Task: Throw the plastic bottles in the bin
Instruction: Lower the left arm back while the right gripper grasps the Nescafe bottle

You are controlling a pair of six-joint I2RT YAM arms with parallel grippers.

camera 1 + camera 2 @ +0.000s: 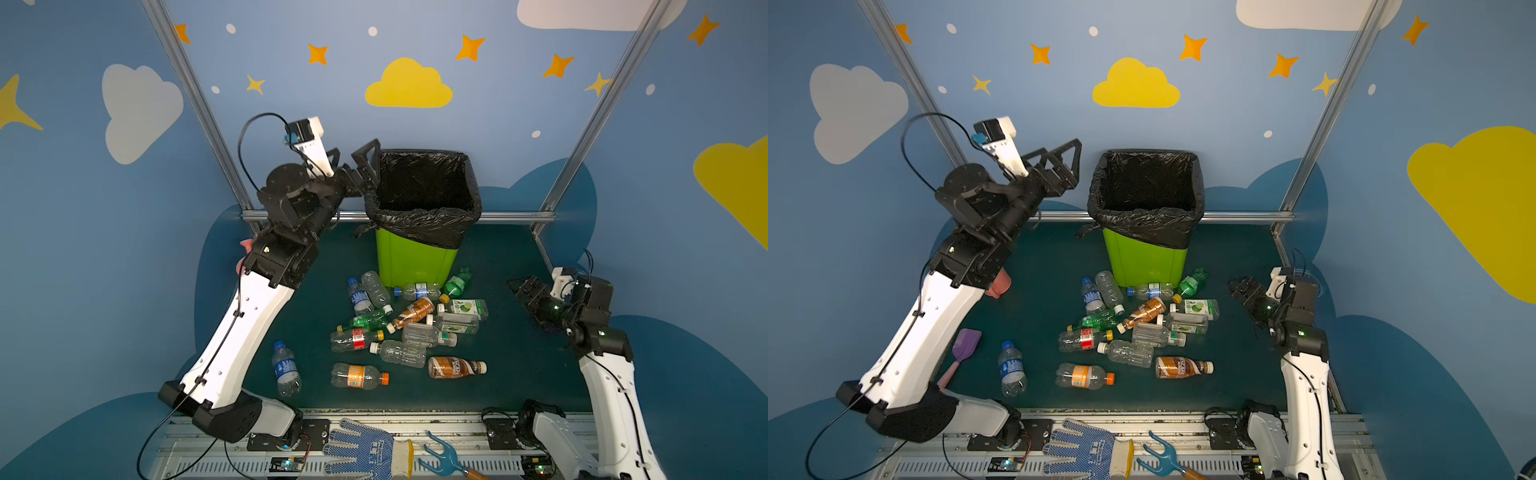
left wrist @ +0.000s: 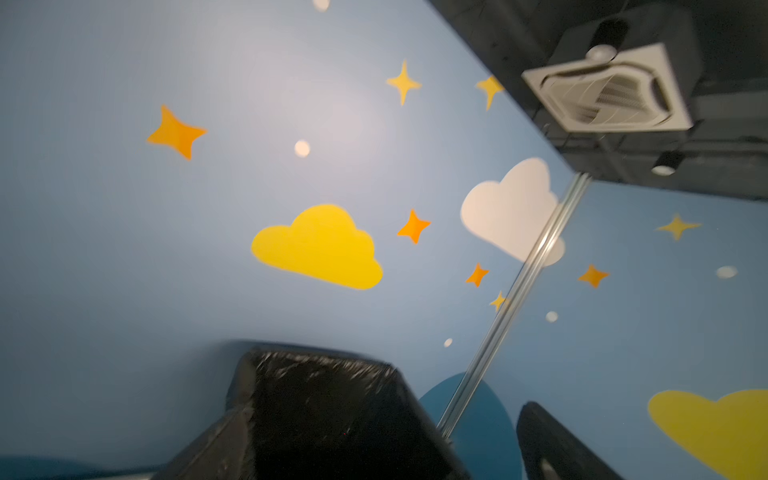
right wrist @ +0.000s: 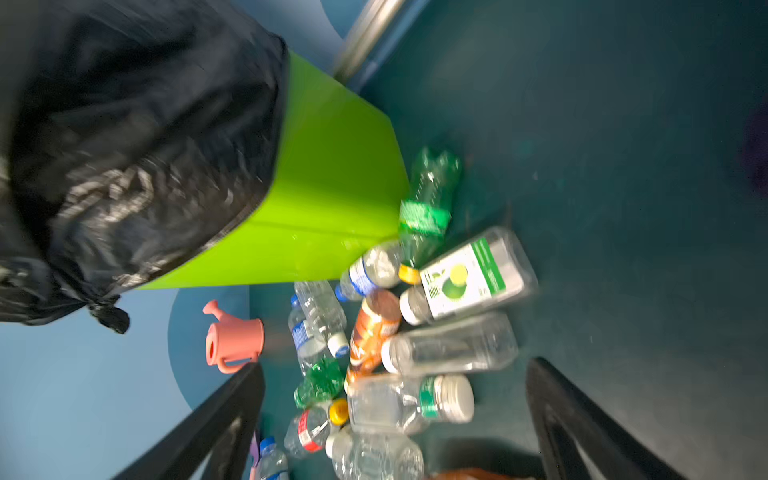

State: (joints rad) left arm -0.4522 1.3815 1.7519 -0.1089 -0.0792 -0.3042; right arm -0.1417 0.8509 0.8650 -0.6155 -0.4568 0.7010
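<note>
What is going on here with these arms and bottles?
A robot is moving both arms near plastic bottles and a bin. The left gripper is raised beside the bin's rim, jaws open and empty. The right gripper hovers beside the pile, jaws open, holding nothing. Over a dozen bottles lie on the table.

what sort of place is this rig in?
Probably an indoor robot test cell styled like a playroom: aluminium frame, cloud-and-star walls, a ceiling vent overhead.
</note>
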